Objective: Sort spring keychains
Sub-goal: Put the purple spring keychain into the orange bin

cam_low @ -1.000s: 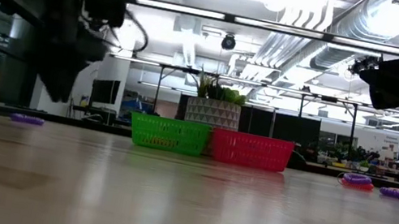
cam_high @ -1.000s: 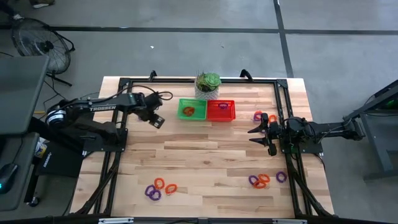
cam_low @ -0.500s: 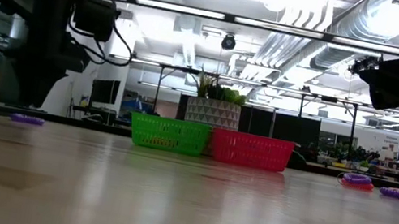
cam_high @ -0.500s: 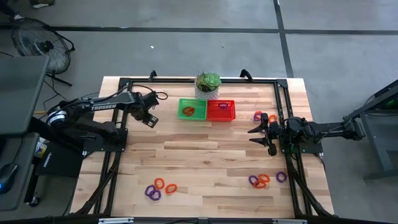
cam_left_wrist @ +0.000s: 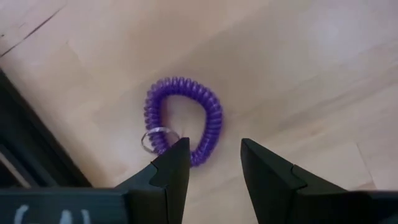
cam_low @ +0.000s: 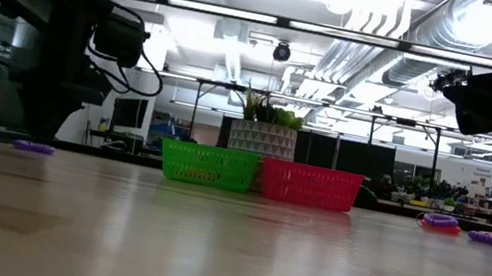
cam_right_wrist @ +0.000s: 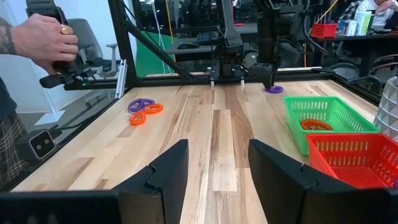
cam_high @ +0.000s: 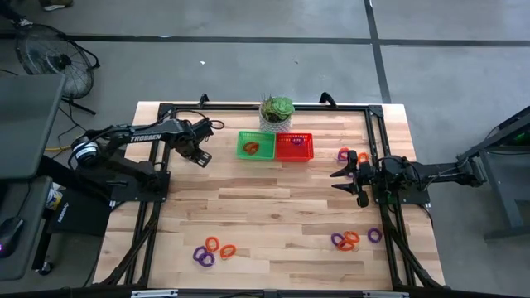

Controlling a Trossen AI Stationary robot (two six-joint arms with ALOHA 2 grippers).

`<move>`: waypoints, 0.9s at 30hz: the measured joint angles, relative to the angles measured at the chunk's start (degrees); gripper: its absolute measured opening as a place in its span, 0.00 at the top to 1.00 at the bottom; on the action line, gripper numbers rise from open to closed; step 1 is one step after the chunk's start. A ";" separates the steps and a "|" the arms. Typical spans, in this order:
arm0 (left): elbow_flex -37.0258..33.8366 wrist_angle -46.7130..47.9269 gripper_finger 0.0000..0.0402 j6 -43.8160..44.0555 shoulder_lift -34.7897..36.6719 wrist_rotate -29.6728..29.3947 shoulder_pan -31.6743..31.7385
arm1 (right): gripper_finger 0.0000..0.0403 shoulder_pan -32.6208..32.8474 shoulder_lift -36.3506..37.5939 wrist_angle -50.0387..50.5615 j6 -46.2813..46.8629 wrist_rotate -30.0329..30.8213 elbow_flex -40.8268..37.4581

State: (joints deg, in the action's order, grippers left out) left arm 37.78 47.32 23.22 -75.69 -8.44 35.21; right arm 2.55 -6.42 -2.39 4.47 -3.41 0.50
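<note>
Jaws on the left gripper [cam_left_wrist: 210, 167] stand parted with nothing between them, poised directly above a purple spring keychain [cam_left_wrist: 182, 118] that lies flat on the table [cam_high: 273, 199] near its far left corner; jaws on the right gripper [cam_right_wrist: 214, 163] are also apart and empty, that arm waiting level over the right side of the table; the other spring keychains lie in loose clusters, one at the near left [cam_high: 213, 249], one at the near right [cam_high: 352, 239] and one by the right arm [cam_high: 349, 154], with an orange one already in the green basket [cam_high: 256, 146] beside the red basket [cam_high: 295, 146]; risks as I judge them: the purple coil sits off to one side of the left fingers, so a straight descent could land one finger on the coil and flick it away, or pinch only its small metal ring [cam_left_wrist: 153, 138]; the dark frame rail close beside it could block a finger; a springy coil may also slip from a shallow grip on the way to a basket
</note>
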 joint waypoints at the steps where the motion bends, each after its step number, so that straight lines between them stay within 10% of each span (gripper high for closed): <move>1: 0.00 -0.33 0.65 -0.05 -0.58 0.09 0.19 | 0.60 0.00 0.00 0.00 -0.02 -0.01 0.00; 27: 0.13 -2.35 0.78 -3.48 -7.03 5.44 0.08 | 0.61 0.00 0.00 0.00 0.00 -0.01 0.00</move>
State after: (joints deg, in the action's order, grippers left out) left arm 37.91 44.97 19.74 -82.72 -3.00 35.29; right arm 2.55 -6.42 -2.39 4.47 -3.42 0.50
